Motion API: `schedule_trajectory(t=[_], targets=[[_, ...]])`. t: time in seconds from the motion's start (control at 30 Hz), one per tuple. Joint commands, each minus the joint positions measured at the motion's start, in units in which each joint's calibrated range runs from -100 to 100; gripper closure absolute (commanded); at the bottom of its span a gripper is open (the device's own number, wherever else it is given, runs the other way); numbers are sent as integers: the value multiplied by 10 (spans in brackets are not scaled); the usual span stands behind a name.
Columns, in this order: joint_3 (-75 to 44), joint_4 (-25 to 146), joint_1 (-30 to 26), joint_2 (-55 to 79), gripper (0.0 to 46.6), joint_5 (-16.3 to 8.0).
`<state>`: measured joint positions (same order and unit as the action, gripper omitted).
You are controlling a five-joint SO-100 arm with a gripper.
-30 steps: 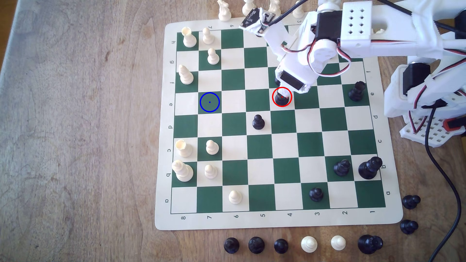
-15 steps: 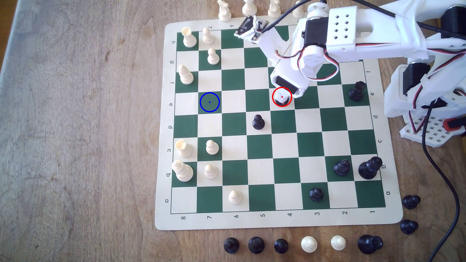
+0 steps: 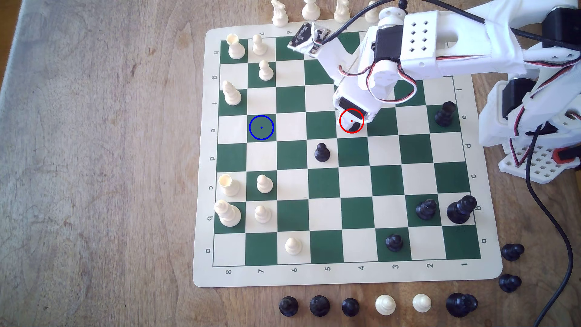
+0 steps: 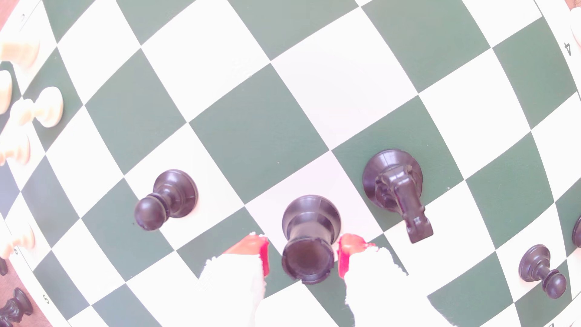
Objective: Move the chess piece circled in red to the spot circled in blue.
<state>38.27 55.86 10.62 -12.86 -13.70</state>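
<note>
The chessboard [image 3: 345,188] lies flat on the wooden table [image 3: 94,157], and my arm [image 3: 408,47] reaches in over it from the exterior view's right. Over the last second my arm has swung lower and further toward the exterior view's left, so that my gripper [image 4: 303,256] has come down onto the cream square ringed in red. Earlier the black rook [image 4: 309,239] showed plainly inside that ring; now my white fingertips cover most of it in the exterior view, with only a dark sliver of the rook [image 3: 356,126] peeking out.

From my wrist I see the rook upright on its cream square, its rimmed top sitting right between my two red pads [image 4: 264,254]. My jaws are spread, one on each side of the tower with a narrow gap left on both sides; I am not pinching it yet. The black knight [image 4: 396,188] stands on the neighbouring green square, and a black pawn [image 4: 166,198] on the other side, both apart from my fingers.

I judge the approach finished and the squeeze next. The blue-circled square [image 3: 261,127] waits empty, well away toward the exterior view's left along the same row, with clear squares between.
</note>
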Motion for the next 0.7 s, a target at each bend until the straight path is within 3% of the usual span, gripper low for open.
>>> schedule_trajectory(t=[0.0, 0.2, 0.37, 0.67], targets=[[-22, -6, 4, -6, 345, 2], [-22, -8, 1, -2, 373, 3], [-22, -14, -3, 0, 423, 3], [-35, 10, -3, -23, 443, 5]])
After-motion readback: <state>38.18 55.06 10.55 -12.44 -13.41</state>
